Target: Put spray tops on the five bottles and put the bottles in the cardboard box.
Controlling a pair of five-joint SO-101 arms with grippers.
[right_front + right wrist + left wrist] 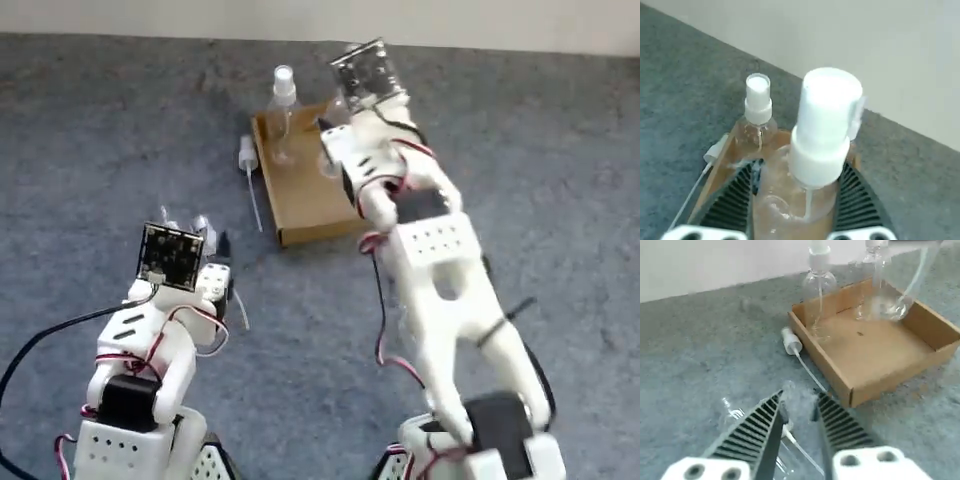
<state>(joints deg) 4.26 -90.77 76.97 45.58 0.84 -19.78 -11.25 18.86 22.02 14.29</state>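
Your right claw (pixel 801 170) is clenched on a capped bottle (pixel 790 200) at the far side of the cardboard box (pixel 300 195). A second capped bottle (pixel 283 110) stands in the box's far-left corner. A loose spray top (pixel 247 155) lies on the table (pixel 100 130) just left of the box. Your left claw (pixel 799 397) hangs low at near left; you cannot tell its state.

Soft, even light covers the grey felt table (pixel 100 130). Only a faint shadow edges the shallow brown cardboard box (pixel 320 234)
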